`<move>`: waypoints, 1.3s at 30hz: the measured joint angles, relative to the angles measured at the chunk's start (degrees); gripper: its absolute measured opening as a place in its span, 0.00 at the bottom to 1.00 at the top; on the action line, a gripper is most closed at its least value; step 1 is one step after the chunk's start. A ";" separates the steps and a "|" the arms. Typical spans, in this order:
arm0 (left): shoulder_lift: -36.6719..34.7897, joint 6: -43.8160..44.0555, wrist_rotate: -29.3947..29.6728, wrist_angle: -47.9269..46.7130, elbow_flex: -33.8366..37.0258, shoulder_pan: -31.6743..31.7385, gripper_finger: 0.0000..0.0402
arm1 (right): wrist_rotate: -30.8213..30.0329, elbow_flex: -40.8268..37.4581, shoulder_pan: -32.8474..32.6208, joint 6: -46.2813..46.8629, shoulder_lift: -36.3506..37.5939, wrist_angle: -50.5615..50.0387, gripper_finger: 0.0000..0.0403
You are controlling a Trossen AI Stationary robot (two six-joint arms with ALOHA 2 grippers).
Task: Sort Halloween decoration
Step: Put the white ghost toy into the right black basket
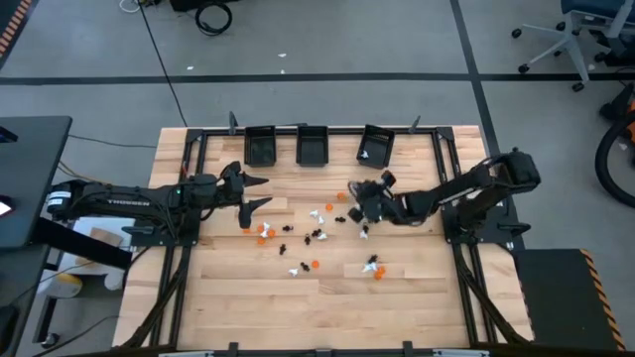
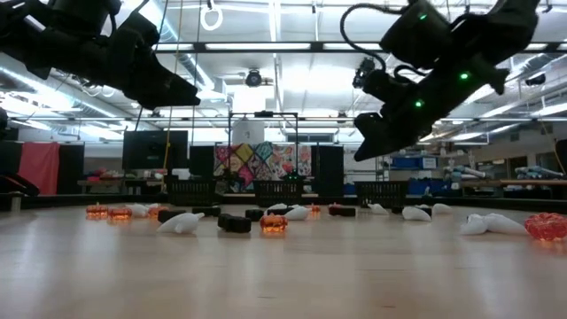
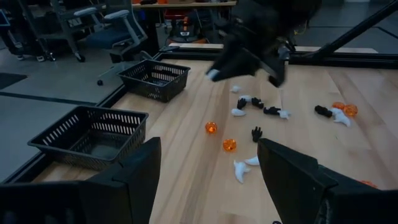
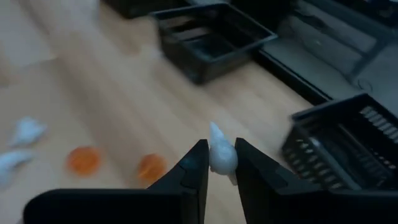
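Tabletop (image 1: pixel 327 297): pale wood planks, black frame. Three bins (image 1: pixel 313 146): black, slatted mesh walls. Both arms dark; right gripper (image 4: pixel 216 163) black fingers pinch a white trinket (image 4: pixel 221 154). Left gripper (image 3: pixel 208 180) black, fingers spread. Halloween decoration (image 1: pixel 316 238): mixed translucent orange, black and white bits. Just beyond the right gripper's fingers, two orange pieces (image 4: pixel 118 163) and white ones (image 4: pixel 18 146). Ahead of the left gripper's fingers, orange pumpkin-like beads (image 3: pixel 221 135), black pieces, white pieces.

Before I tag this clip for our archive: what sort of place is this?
Probably a robotics lab or workshop: a framed wooden table, office chairs on bare floor, and strip lights over benches.
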State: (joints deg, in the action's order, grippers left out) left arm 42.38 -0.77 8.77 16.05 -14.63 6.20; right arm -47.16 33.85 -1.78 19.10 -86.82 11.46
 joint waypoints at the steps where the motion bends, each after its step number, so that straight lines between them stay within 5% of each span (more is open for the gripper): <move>1: -0.01 0.00 0.00 0.00 0.00 0.00 0.63 | 1.13 0.00 1.71 0.02 0.59 -0.10 0.18; 17: -0.01 -0.70 0.03 -0.04 0.00 0.00 0.63 | 21.98 0.07 27.73 -1.75 2.94 -0.15 0.18; 28: 0.00 -7.45 0.09 1.55 0.00 0.00 0.63 | 29.12 0.09 33.39 -4.14 4.35 -1.11 0.18; 34: 0.01 -7.78 0.07 4.34 0.01 0.09 0.63 | 39.73 0.11 37.82 -1.28 4.60 -2.90 0.19; 39: 0.00 -9.30 0.07 5.55 0.02 0.09 0.63 | 42.69 0.10 40.13 -0.05 4.54 -4.77 0.23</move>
State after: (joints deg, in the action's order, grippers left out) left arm 42.38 -10.07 8.84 21.61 -14.61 6.28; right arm -4.47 33.95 38.36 19.05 -82.28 6.69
